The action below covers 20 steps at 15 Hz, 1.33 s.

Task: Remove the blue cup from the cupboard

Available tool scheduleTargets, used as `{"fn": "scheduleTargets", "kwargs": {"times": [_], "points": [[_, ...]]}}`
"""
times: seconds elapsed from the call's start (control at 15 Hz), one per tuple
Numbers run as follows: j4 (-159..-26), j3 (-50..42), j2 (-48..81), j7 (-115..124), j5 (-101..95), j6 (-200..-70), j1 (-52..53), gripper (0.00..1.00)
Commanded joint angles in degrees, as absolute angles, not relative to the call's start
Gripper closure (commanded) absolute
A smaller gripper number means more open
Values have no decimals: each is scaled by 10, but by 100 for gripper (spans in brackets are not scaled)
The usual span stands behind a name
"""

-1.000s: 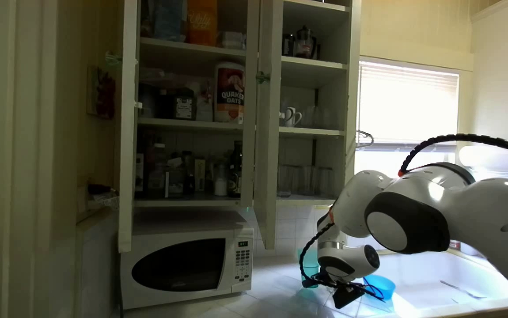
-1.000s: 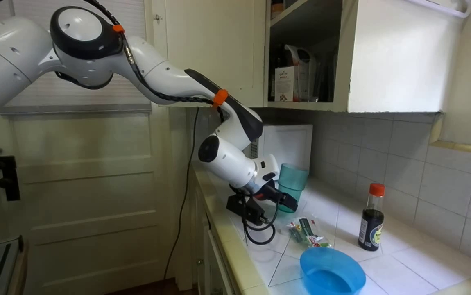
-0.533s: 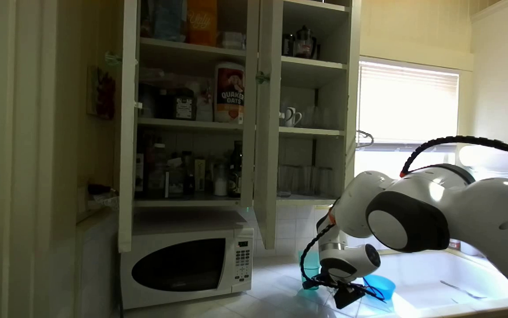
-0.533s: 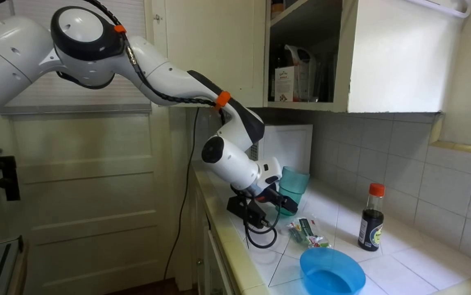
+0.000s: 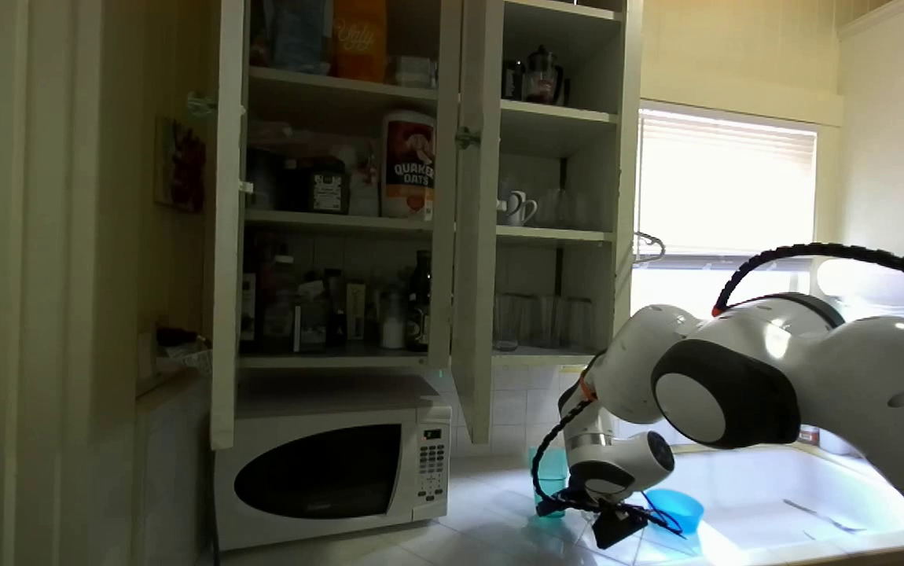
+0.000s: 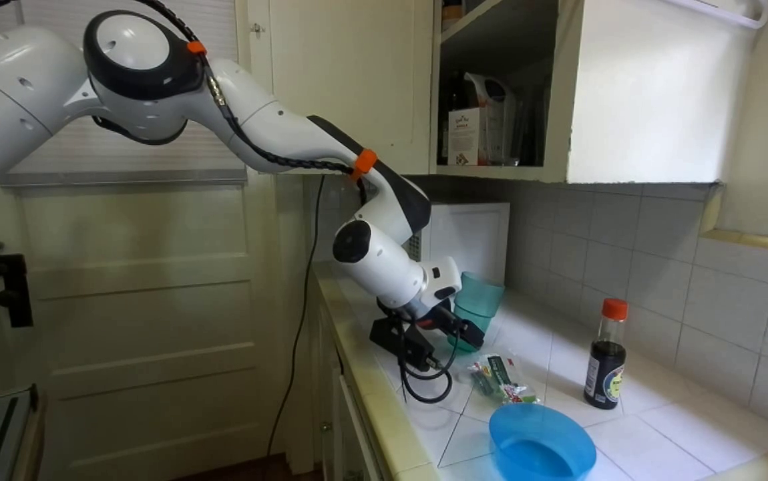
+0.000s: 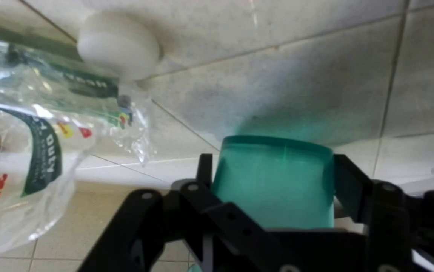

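The hand (image 7: pixel 273 170) holds the cup (image 6: pixel 481 294): in the wrist view its two fingers (image 7: pixel 204 168) are set against the sides of it, one at nine o'clock and one at three o'clock. In both exterior views the cup is outside of the cupboard (image 5: pixel 446 267), low at the surface (image 6: pixel 684 424). In an exterior view it is tilted a little, its top toward one o'clock; whether its base touches the surface, I cannot tell.

In an exterior view the cupboard is at eleven o'clock from the cup, with a door (image 5: pixel 475 314) standing open; on its shelves are an oats box (image 5: pixel 409 165) and glasses (image 5: pixel 550 322). The microwave (image 5: pixel 326 472) is there at nine o'clock from the cup, below the cupboard.

In an exterior view, the arm (image 6: pixel 277 133) extends toward the cup from ten o'clock. Near the cup, at five o'clock, lies a bag (image 6: pixel 501 381); farther in the same direction is the bowl (image 6: pixel 541 427). The bottle (image 6: pixel 604 374) stands upright between three and four o'clock, well apart from the cup. In the wrist view, a white round thing (image 7: pixel 117 43) is between ten and eleven o'clock, just beside the bag; what it is, I cannot tell.
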<state>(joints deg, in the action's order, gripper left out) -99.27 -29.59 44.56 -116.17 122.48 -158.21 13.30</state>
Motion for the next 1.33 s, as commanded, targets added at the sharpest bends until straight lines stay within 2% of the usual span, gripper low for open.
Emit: {"fn": "scheduleTargets", "kwargs": {"times": [0.0,0.33,0.87,1.27], "points": [[-983,-287,452,-1121,1184,-1575,122,47],[-974,-283,457,-1093,1168,-1576,118,47],[-890,-332,502,-1197,1369,-1695,164,47],[-840,-340,547,-1183,1386,-1737,165,47]]}}
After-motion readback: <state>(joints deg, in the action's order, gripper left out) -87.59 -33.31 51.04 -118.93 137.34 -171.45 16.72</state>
